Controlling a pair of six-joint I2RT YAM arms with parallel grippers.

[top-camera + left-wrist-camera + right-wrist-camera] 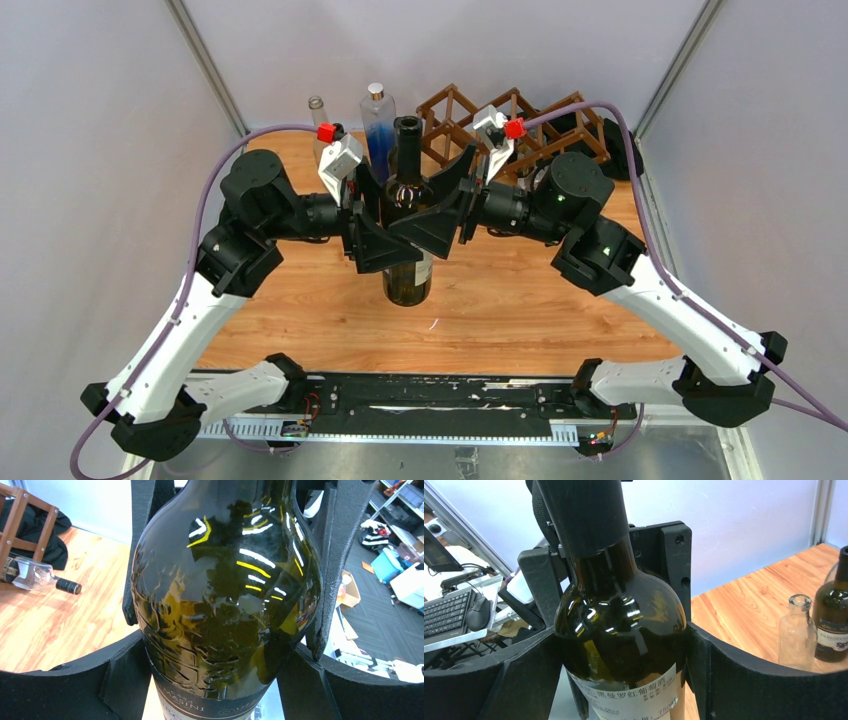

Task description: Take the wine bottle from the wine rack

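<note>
The wine bottle (pixel 407 150) is held upright in front of the wine rack (pixel 510 125), clear of its cells and towards the near side of the table (pixel 520 310). Both claws are clamped on it. The left gripper (pixel 378 215) cups the body from the left, and the right gripper (pixel 447 200) cups it from the right. Both wrist views show the dark curved pads wrapping the glass just below the shoulder. The base hangs well above the wood, so the bottle still has to be lowered before both claws let go. To do that well, the neck should stay vertical and both arms should lower together, so that neither pad twists the bottle. The base should settle flat before either claw opens. The claws should then open one at a time, each backing straight out sideways, because a tall, smooth bottle tips easily. The blue bottle (pixel 377 125) and the clear bottle (pixel 317 110), standing beside the rack just behind the left arm, leave little room, so that arm should retreat away from the rack.
</note>
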